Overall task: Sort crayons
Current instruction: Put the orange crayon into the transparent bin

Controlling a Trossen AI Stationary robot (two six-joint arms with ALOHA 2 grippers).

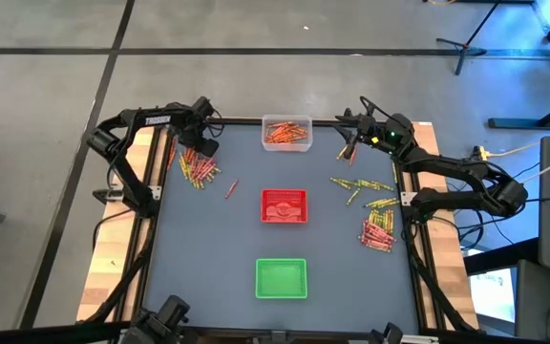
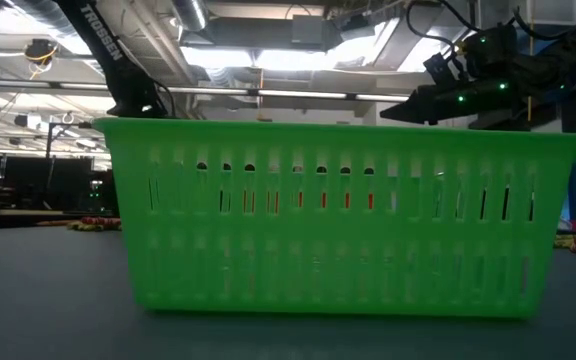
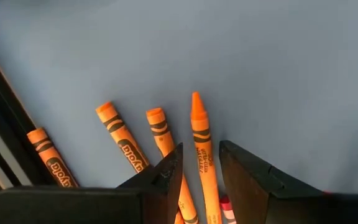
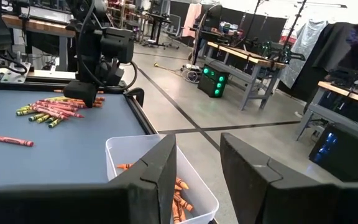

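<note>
- Three trays down the centre of the high view: one clear tray (image 1: pixel 286 133) at the top, one red tray (image 1: pixel 284 206) mid-frame, one green tray (image 1: pixel 282 278) at the bottom.
- Two arms, one end effector each: left end effector (image 1: pixel 203 145) upper left, right end effector (image 1: pixel 350 149) upper right.
- One lone red crayon (image 1: pixel 231 188) just left of centre.
- Four orange crayons (image 3: pixel 201 152) showing in the left wrist view.
- Crayon heaps: two, left pile (image 1: pixel 197 168) and right pile (image 1: pixel 377 229); sticks too many and too small to count.

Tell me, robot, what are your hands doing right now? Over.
Left gripper down over an orange crayon, fingers either side. Right gripper empty, raised to the right of the clear tray. Nothing blocking.
</note>
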